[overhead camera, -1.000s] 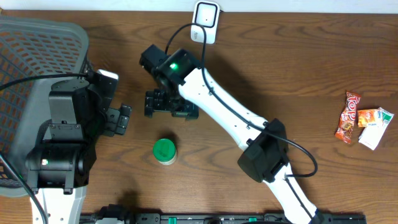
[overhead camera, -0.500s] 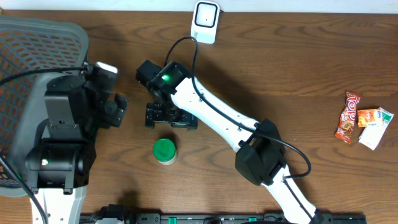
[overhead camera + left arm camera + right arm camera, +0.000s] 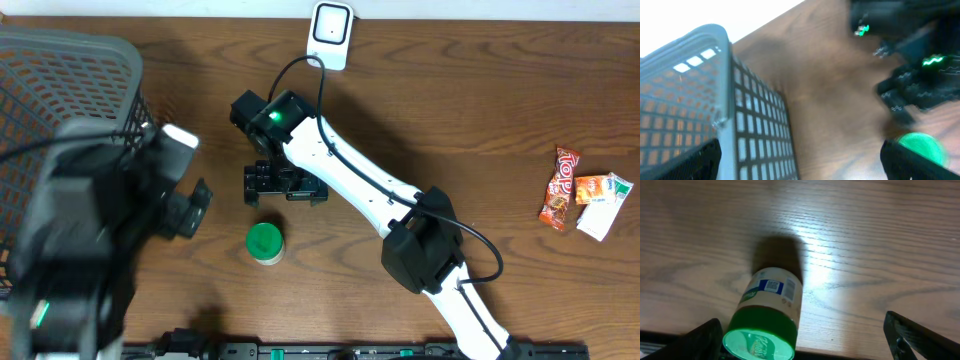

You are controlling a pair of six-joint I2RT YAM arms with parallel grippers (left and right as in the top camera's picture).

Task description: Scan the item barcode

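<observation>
The green-lidded jar (image 3: 265,243) stands near the right end effector (image 3: 285,186).

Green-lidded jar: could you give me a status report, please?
Left gripper open, empty. Right gripper open, near green-lidded jar. Jar upright, untouched. Nothing blocking.

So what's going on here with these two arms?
Two robot arms at a table are meant to scan an item's barcode. The item seems to be the green-lidded jar, which stands on the table with nothing holding it. The right claw hangs open close by it. The left claw is open too, next to the basket. The white scanner sits at the far edge, and the jar is not at it yet.
</observation>
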